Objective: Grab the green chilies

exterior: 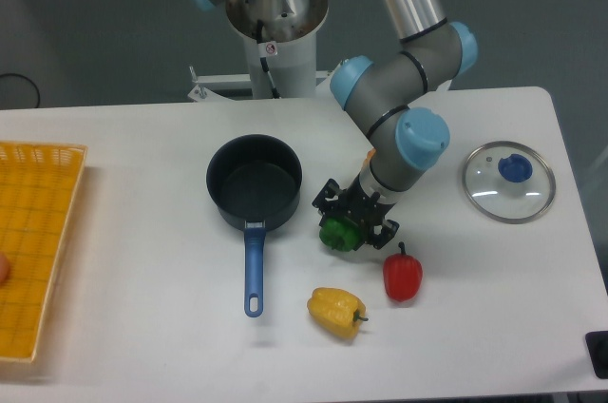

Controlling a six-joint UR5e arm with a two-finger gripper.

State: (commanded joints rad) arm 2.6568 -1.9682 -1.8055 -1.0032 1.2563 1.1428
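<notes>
The green chilies are one glossy green bell pepper (338,232) on the white table, right of the pot. My gripper (353,222) is down over it, with its black fingers on either side of the pepper and partly covering its top. The pepper still rests on the table. I cannot tell whether the fingers are pressing on it or still slightly apart from it.
A dark blue pot (254,181) with a blue handle stands left of the pepper. A red bell pepper (403,275) and a yellow bell pepper (335,312) lie in front. A glass lid (509,182) lies at the right. A yellow basket (33,241) sits at the left edge.
</notes>
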